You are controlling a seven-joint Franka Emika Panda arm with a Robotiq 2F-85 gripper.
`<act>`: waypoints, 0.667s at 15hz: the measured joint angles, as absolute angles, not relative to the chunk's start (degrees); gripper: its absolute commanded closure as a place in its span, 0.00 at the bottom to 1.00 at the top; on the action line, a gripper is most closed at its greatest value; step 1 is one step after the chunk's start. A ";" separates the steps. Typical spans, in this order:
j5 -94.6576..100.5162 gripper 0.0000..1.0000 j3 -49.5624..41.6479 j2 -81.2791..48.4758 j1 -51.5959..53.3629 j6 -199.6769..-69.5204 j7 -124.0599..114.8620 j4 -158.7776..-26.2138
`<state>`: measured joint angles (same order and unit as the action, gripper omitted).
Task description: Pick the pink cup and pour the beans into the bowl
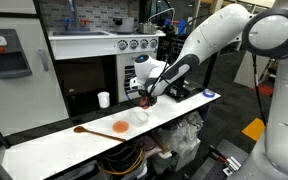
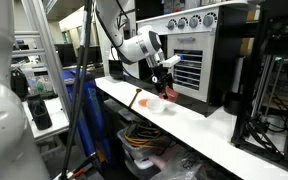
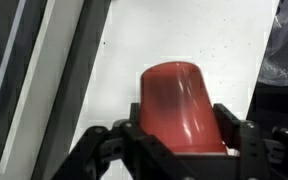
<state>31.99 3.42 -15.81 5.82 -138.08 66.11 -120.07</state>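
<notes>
- One wooden spoon (image 1: 84, 129) lies on the white table (image 1: 44, 145), farthest to the left of the bowl (image 1: 138, 118) in an exterior view.
- A white cup (image 1: 104, 99) stands upright, left of the bowl and behind it, near the table's back edge.
- A flat orange dish (image 1: 121, 127) sits just beside the bowl on its left.
- The bowl stands on the table; what it holds is too small to tell.
- The pink cup (image 1: 145, 100) hangs above the bowl, slightly right of its middle and clear of the table.
- The gripper (image 3: 182, 128) is clenched on the pink cup, with a finger (image 3: 132, 128) pressed to each side of its wall.
- In the wrist view the pink cup (image 3: 182, 100) has its long axis running from bottom to top of frame, across the line between the fingers. Its far end looks rounded and closed, and its mouth is hidden.
</notes>
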 measured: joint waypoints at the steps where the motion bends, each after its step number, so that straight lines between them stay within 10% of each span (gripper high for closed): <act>1: 32.52 0.52 3.49 -15.82 6.12 -137.22 66.07 -119.74; 10: 38.48 0.52 4.52 -16.75 8.89 -131.99 62.63 -117.94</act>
